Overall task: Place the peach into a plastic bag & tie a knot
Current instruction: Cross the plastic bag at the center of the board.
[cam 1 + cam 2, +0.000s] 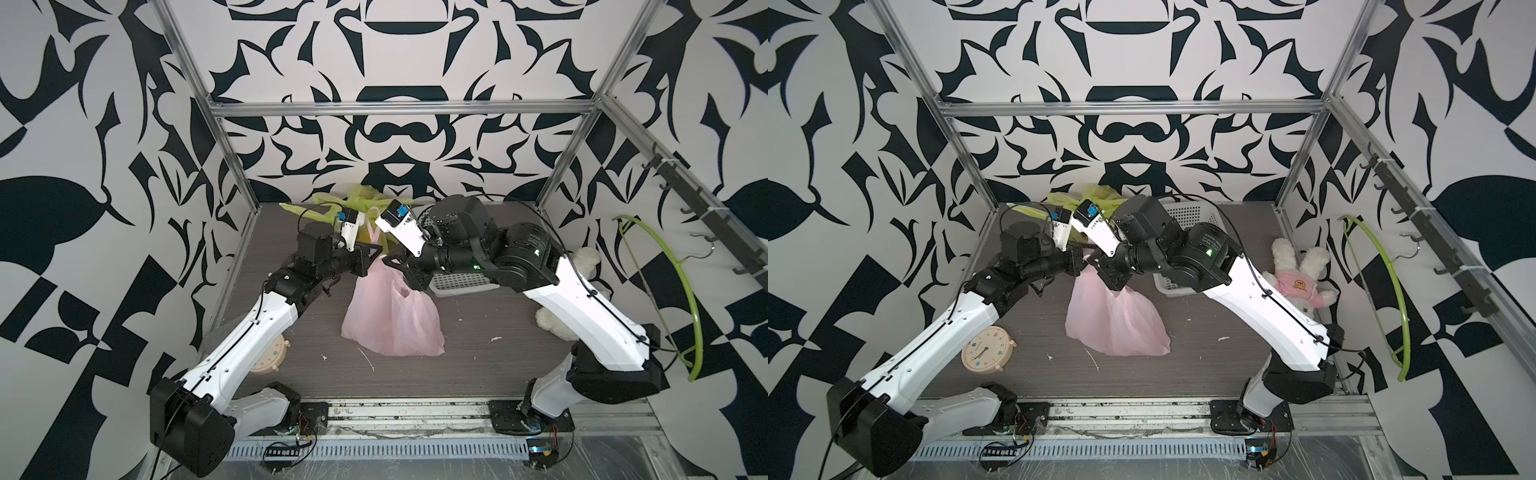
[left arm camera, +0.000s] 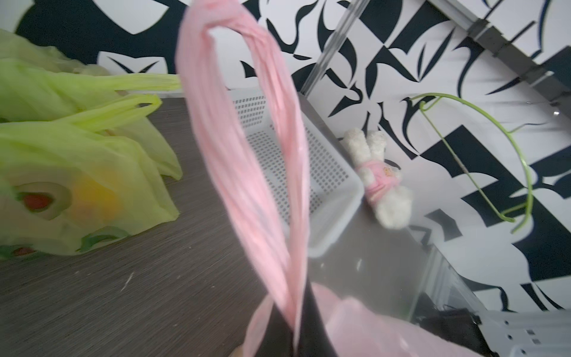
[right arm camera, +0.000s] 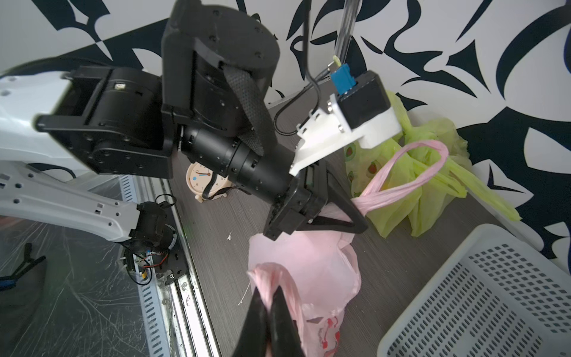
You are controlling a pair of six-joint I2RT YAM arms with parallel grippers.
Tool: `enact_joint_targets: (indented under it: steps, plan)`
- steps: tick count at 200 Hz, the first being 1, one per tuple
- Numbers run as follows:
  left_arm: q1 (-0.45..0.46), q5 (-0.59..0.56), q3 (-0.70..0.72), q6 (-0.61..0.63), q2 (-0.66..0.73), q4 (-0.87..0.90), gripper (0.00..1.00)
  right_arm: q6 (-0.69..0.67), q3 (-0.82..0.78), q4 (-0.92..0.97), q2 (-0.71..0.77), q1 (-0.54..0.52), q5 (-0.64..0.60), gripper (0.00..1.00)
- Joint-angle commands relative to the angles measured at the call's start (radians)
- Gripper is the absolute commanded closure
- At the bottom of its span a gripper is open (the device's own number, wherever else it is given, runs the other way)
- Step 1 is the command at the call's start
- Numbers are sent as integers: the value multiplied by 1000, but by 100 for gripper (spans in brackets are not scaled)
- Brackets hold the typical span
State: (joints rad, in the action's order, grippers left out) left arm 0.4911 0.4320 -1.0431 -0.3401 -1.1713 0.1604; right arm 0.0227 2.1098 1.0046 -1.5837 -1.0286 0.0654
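Note:
A thin pink plastic bag stands slumped in the middle of the table, also in a top view. My left gripper is shut on one twisted pink handle loop, which rises out of its jaws. My right gripper is shut on the bag's other bunched handle, just above the bag body. The two grippers sit close together over the bag's top, the left one showing in the right wrist view. The peach is hidden.
Crumpled yellow-green bags lie at the back, behind the grippers. A white perforated basket sits back right, a plush rabbit beyond it. A cream alarm clock lies front left. A green hanger hangs on the right wall.

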Motion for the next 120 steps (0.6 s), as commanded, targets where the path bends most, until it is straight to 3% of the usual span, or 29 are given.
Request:
enact_joint_targets:
  steps: [1, 41, 120]
  plan:
    - [-1, 233, -21, 41, 35, -1, 100, -2, -33, -97, 25, -3, -39, 100]
    - [-2, 343, -86, 112, 1, 146, 100, 15, -37, -140, -8, 31, -38, 100]
    - [-2, 370, -110, 137, -32, 168, 98, 86, -68, -193, -22, 115, 56, 100]
